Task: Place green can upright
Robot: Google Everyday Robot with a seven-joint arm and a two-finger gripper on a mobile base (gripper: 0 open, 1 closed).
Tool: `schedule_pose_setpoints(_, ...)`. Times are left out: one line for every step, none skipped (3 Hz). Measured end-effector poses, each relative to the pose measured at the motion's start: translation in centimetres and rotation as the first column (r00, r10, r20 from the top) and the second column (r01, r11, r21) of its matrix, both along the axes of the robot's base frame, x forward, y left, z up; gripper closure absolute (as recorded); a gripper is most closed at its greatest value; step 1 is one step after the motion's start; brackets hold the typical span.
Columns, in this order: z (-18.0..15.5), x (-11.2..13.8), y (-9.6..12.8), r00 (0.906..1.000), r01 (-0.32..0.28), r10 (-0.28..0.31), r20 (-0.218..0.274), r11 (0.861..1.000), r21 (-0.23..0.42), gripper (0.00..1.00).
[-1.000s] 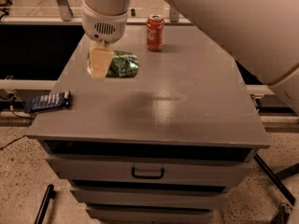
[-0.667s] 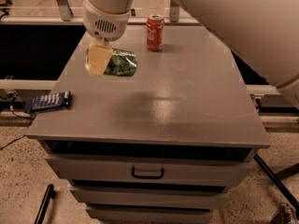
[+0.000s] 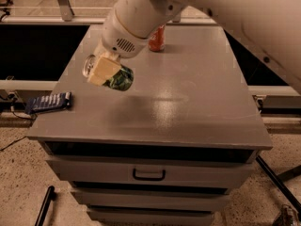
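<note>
The green can (image 3: 118,79) has a mottled green-and-white label and a silver end (image 3: 89,65) facing left. It is tilted on its side in the air above the left part of the grey cabinet top (image 3: 188,93). My gripper (image 3: 104,70) is shut on the green can, with a cream finger pad (image 3: 103,69) across its front. The white arm comes in from the upper right. A red cola can (image 3: 157,39) stands upright at the back of the top, partly hidden by the arm.
A dark blue flat packet (image 3: 48,101) lies at the left edge of the cabinet top. The cabinet has drawers with a black handle (image 3: 148,175) at the front. Pale rails run behind and beside it.
The gripper has turned the green can while holding it above the cabinet top; the can now hangs tilted in the air. The red can has not moved.
</note>
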State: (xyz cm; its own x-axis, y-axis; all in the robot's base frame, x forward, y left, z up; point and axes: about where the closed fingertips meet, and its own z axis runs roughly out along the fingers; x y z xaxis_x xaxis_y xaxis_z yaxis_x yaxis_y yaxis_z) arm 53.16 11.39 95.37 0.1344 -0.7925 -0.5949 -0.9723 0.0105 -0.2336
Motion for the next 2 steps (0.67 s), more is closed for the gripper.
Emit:
schedule_pose_setpoints(2.12, 1.05, -1.22, 0.9972, 0.068, -0.071, 0.024, 0.991, 0.119, 1.00)
schedule_pose_setpoints(2.13, 1.08, -1.13, 0.9972, 0.067, -0.071, 0.026, 0.991, 0.117, 1.00)
